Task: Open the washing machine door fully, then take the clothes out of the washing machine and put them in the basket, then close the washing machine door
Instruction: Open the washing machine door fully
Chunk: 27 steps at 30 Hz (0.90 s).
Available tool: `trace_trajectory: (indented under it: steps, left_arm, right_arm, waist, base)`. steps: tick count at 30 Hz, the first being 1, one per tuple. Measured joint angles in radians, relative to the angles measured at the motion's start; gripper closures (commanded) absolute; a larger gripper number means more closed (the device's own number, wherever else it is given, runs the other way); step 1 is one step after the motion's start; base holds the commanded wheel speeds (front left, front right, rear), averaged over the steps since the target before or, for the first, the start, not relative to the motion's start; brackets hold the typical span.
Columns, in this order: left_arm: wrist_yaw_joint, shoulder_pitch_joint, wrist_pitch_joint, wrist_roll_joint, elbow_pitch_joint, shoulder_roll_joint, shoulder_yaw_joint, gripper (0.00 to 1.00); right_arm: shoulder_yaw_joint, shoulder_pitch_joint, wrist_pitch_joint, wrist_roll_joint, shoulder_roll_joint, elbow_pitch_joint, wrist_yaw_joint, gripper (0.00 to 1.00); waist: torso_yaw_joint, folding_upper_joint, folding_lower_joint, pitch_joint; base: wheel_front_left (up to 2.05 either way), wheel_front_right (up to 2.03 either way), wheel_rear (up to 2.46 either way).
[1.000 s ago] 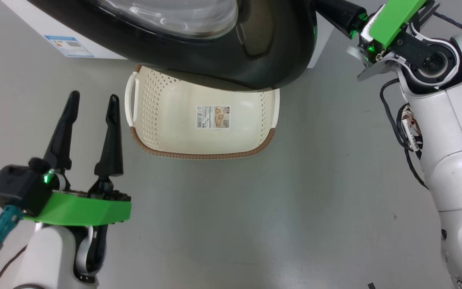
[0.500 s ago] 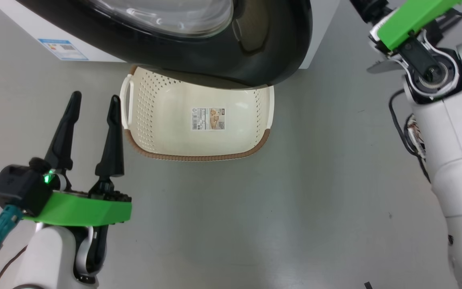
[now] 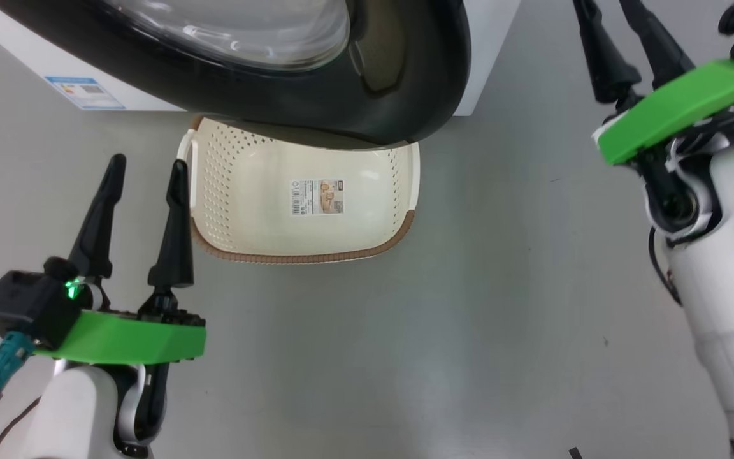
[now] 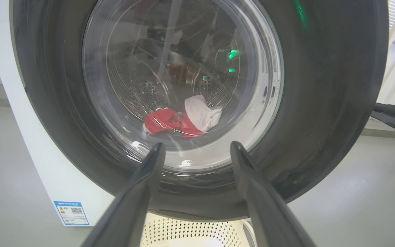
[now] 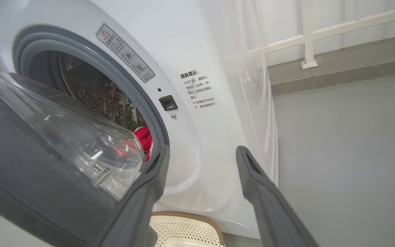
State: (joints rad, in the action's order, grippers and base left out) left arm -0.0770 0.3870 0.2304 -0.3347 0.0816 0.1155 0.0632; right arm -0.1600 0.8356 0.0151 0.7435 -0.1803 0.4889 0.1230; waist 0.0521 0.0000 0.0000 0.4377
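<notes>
Below the ajar washing machine door [image 3: 405, 64], the basket [image 3: 297, 258] sits on the floor [image 3: 469, 319]; we see the clothes [image 4: 170, 121] in the drum [image 5: 91, 92]; left end effector [image 3: 148, 162] and right end effector [image 5: 202, 151] both released, empty.

One washing machine [image 5: 197, 85] stands ahead of both tools. Its one round door [image 3: 405, 76] hangs over one basket [image 3: 303, 256].

There are two tools, the left gripper [image 3: 148, 162] and the right gripper [image 5: 202, 151]. Each has two dark fingers [image 3: 96, 223], four in all.

Past the left gripper's fingertips, behind the glass, the clothes [image 4: 180, 118] come to at least two: one red piece [image 4: 159, 121] and one white piece [image 4: 202, 113]. Whether more lie under them cannot be told.

There are three labels:
- One blue label [image 3: 85, 92], ahead and left of the left gripper.
- One paper label [image 3: 317, 196], in the basket to that gripper's right.
- One warning sticker [image 5: 125, 52], above the right gripper's left finger.
</notes>
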Motion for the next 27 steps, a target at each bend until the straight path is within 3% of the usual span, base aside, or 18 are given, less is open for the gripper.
trace_trajectory:
  steps: [17, 23, 27]
  left_arm:
    - [0.019, 0.0, 0.01, 0.0, -0.027, 0.004, -0.001, 0.0]
    - [0.019, -0.006, 0.011, 0.0, -0.034, 0.011, -0.003, 0.0]
    - [0.019, -0.026, 0.019, 0.0, -0.041, 0.012, -0.003, 0.0]
  right_arm:
    - [0.158, -0.225, -0.208, -0.458, 0.09, -0.161, 0.001, 0.0]
    - [0.189, -0.332, -0.24, -0.56, 0.116, -0.281, 0.001, 0.0]
    - [0.2, -0.388, -0.249, -0.564, 0.12, -0.331, 0.001, 0.0]
  waist:
    - [-0.011, 0.0, 0.0, 0.009]
    - [-0.012, 0.0, 0.0, 0.009]
    - [-0.014, 0.0, 0.0, 0.007]
  base:
    - [0.0, 0.0, 0.0]
    - [0.0, 0.0, 0.0]
    - [0.0, 0.0, 0.0]
